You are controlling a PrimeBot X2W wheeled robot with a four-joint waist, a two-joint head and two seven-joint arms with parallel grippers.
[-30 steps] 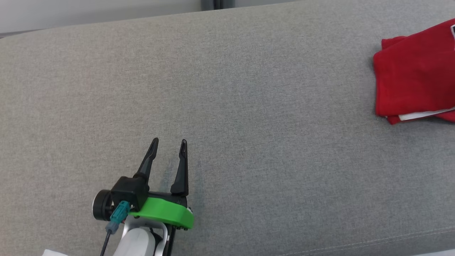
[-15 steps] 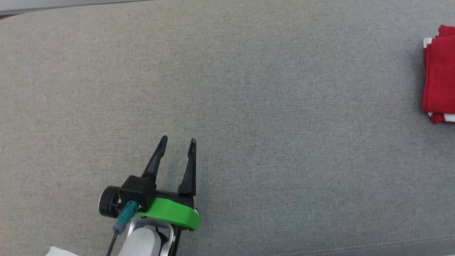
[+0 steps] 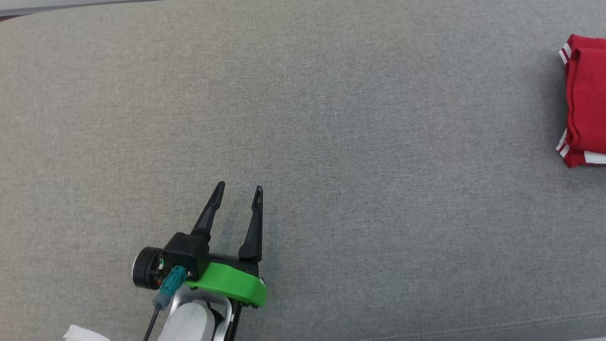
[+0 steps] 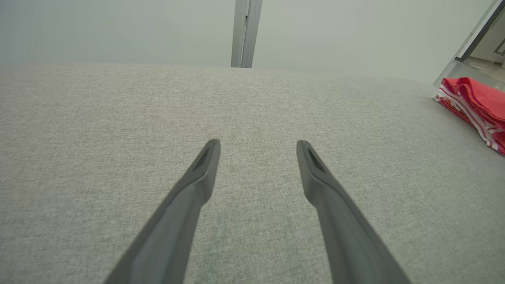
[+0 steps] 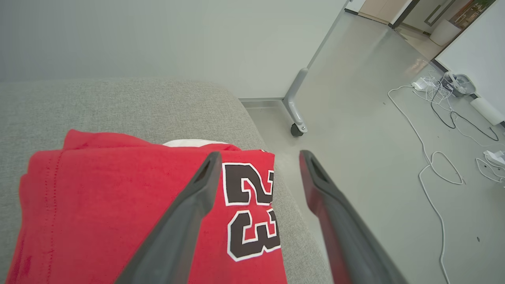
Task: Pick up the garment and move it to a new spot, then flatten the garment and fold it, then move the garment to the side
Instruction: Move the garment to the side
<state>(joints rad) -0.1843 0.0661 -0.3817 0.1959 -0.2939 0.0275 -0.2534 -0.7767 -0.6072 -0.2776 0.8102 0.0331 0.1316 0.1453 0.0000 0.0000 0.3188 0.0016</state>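
Note:
The garment (image 3: 584, 99) is a red jersey with white trim, folded into a compact stack at the right edge of the grey cushion (image 3: 331, 118). It also lies at the far right in the left wrist view (image 4: 477, 104). From the right wrist, the garment (image 5: 98, 221) shows black numerals and lies flat near the cushion's end. My right gripper (image 5: 258, 157) hovers over it, open, with nothing between its fingers. My left gripper (image 3: 238, 189) is open over bare cushion at the lower left, far from the garment.
The cushion's right end drops off to a pale floor (image 5: 375, 138) with white cables (image 5: 438, 157) and a wheeled frame leg (image 5: 296, 114). A white scrap (image 3: 85, 334) shows at the bottom edge by my left arm.
The head camera has shifted, so the garment now sits further right in view. The fold's striped edge faces the camera now. My left gripper has kept its pose.

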